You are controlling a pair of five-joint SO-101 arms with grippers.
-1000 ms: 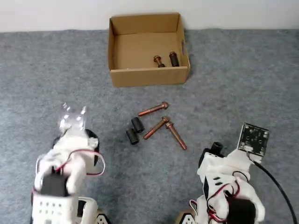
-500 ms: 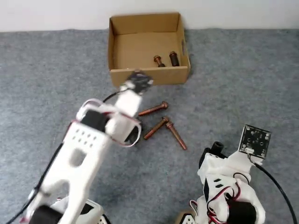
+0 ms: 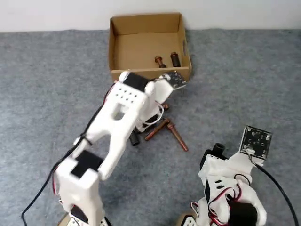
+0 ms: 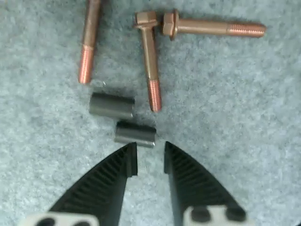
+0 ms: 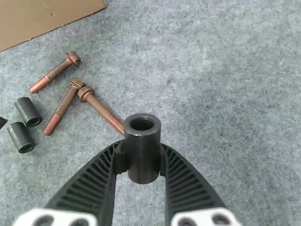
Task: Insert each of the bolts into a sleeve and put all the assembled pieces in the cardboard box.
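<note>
The grey carpeted worktop (image 3: pixel 244 70) carried everything. The left arm (image 3: pixel 117 122) lay stretched out from the near edge toward the cardboard box (image 3: pixel 114 52), which stood at the far side with two assembled pieces (image 3: pixel 160 61) on its floor. The right arm (image 3: pixel 230 188) sat folded at the near edge. Three loose bolts (image 4: pixel 149 61) lay on the carpet in front of the box, two with their heads close together. Just beside them lay two bare sleeves (image 4: pixel 112 105), side by side. The left jaws hung near one of these, slightly spread and holding nothing. The right jaws pinched a third sleeve (image 5: pixel 141 146) upright, bore upward.
</note>
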